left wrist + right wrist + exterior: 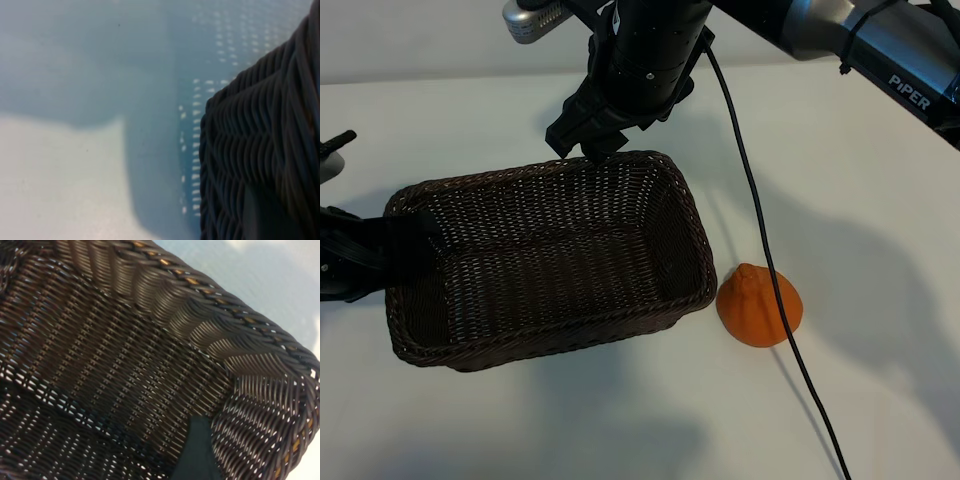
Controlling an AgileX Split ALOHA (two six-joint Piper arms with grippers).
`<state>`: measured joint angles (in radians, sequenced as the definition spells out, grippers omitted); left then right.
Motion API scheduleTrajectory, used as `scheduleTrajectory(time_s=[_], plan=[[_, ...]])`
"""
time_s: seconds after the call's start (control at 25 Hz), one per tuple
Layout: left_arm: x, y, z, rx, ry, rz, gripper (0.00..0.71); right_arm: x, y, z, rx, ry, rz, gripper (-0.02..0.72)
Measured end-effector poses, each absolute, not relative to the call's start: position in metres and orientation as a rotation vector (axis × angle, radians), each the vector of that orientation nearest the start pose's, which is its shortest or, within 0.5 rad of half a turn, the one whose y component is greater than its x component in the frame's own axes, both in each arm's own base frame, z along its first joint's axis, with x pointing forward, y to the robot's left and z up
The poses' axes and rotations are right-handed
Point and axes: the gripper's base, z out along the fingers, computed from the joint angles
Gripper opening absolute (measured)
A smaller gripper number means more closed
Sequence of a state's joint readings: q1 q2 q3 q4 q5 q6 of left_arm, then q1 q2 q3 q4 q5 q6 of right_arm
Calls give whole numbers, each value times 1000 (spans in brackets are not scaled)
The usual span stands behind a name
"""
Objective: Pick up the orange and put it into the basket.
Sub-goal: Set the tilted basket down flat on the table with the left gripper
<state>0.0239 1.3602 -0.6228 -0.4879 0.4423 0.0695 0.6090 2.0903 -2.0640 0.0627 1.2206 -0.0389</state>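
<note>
The orange [752, 310] lies on the white table just off the basket's right end, a black cable crossing in front of it. The dark brown wicker basket [550, 345] stands left of centre with nothing inside it. My left gripper [410, 240] is shut on the basket's left rim; in the left wrist view the outer wall of the basket [260, 140] fills one side, with a dark finger [260, 215] against it. My right gripper [585, 150] hangs open just above the far rim and holds nothing. In its wrist view, one finger [197, 455] shows over the inside of the basket [150, 365].
The right arm [880, 50] reaches in from the top right corner. Its cable [750, 190] drapes down over the table past the basket's right end. White tabletop [880, 200] surrounds the basket on the right and front.
</note>
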Motion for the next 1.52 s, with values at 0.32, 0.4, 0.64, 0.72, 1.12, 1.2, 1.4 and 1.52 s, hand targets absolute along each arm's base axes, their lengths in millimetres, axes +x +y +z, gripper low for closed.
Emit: scheduleTrajectory(time_s=[0.32, 0.4, 0.64, 0.72, 1.12, 1.2, 1.4, 1.52], plan=[[237, -5, 196, -434, 2592, -448, 159, 373, 267, 303, -865, 2615, 245, 558], [238, 1, 197, -448, 2574, -477, 159, 373, 267, 303, -865, 2615, 245, 558], [236, 15, 200, -419, 2540, -558, 159, 373, 267, 303, -865, 2615, 245, 558], [236, 18, 200, -404, 2534, -568, 159, 373, 267, 303, -865, 2615, 245, 558], [239, 20, 193, -345, 2567, -552, 159, 373, 267, 303, -865, 2615, 245, 558], [244, 21, 190, -343, 2578, -552, 159, 373, 267, 303, -865, 2615, 245, 558], [257, 25, 197, -327, 2554, -538, 159, 373, 267, 303, -865, 2615, 245, 558], [264, 27, 205, -313, 2526, -528, 159, 373, 267, 303, -865, 2615, 245, 558]])
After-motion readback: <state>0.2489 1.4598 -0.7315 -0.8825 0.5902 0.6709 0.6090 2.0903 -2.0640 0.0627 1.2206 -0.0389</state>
